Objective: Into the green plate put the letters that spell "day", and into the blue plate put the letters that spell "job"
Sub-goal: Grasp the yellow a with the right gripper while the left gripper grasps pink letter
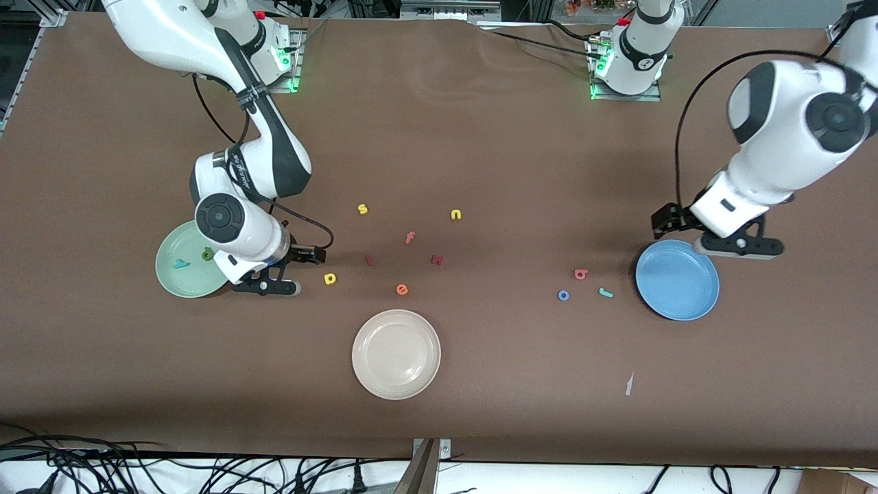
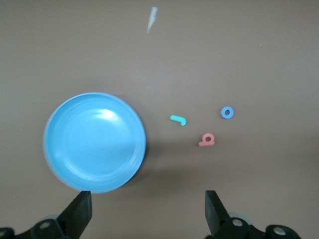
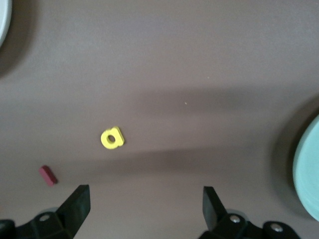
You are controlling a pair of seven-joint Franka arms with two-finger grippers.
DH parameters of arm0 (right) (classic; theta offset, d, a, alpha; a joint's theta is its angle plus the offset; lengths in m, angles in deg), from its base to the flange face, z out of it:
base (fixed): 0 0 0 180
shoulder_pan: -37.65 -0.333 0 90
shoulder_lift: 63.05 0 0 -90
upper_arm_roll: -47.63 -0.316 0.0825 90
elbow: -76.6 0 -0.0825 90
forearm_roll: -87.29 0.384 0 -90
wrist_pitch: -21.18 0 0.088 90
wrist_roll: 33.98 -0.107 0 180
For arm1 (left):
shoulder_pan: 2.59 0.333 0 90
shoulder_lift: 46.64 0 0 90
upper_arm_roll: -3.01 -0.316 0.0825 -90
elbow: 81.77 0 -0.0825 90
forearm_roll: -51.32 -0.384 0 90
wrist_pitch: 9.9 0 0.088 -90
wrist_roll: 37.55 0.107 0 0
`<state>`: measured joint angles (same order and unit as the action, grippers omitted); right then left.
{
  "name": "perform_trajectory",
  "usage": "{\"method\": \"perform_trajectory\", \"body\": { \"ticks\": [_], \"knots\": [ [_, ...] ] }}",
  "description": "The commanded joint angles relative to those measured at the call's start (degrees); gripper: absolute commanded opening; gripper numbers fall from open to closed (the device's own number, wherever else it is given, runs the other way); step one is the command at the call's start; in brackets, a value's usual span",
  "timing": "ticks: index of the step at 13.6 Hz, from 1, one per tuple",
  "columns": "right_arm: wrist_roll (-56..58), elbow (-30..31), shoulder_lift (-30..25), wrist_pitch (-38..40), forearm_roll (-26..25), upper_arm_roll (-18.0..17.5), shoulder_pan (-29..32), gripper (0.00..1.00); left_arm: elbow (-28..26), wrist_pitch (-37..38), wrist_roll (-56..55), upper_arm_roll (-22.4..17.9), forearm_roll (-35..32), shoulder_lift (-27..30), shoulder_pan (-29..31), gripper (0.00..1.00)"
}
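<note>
The green plate (image 1: 164, 274) lies at the right arm's end and holds a teal y (image 1: 180, 263) and an olive d (image 1: 207, 254). Beside it on the table lies the yellow a (image 1: 330, 278) (image 3: 112, 138). My right gripper (image 1: 266, 288) (image 3: 144, 209) hangs open and empty over the table between that plate and the a. The blue plate (image 1: 677, 280) (image 2: 94, 142) is bare. Close by it lie the salmon b (image 1: 581, 274) (image 2: 207, 140), blue o (image 1: 563, 295) (image 2: 227, 112) and teal j (image 1: 606, 293) (image 2: 178, 120). My left gripper (image 1: 739, 248) (image 2: 148, 211) is open over the blue plate's rim.
A cream plate (image 1: 396, 354) lies nearer the front camera at mid-table. Loose letters lie around the middle: yellow s (image 1: 362, 209), yellow n (image 1: 456, 215), pink f (image 1: 409, 238), orange e (image 1: 402, 289) and two dark red pieces (image 1: 369, 261) (image 1: 437, 260). A white scrap (image 1: 629, 384) lies nearer the camera than the blue plate.
</note>
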<state>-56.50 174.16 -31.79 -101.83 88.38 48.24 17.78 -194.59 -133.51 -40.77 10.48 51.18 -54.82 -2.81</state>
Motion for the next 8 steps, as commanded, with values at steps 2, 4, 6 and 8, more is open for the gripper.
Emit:
{"method": "perform_trajectory", "body": {
  "ticks": [2,4,6,8],
  "knots": [
    [-3.2,-4.9,4.5,1.4,-0.1,0.4,-3.4,1.00,0.5,-5.7,-0.3,-0.4,0.6,-5.7,-2.8,1.00],
    [-4.2,-5.2,5.9,0.8,0.0,0.4,-3.4,1.00,0.6,-9.7,-0.3,-0.5,0.6,-9.6,-4.2,1.00],
    [-4.0,-5.2,7.5,0.1,-0.2,0.4,-3.6,1.00,1.1,-14.3,-0.3,-0.5,0.9,-13.3,-4.9,1.00],
    [-2.4,-5.3,8.2,-1.2,-0.2,0.4,-3.3,1.00,1.1,-17.5,-0.3,-0.5,1.1,-16.5,-6.0,1.00]
  ]
}}
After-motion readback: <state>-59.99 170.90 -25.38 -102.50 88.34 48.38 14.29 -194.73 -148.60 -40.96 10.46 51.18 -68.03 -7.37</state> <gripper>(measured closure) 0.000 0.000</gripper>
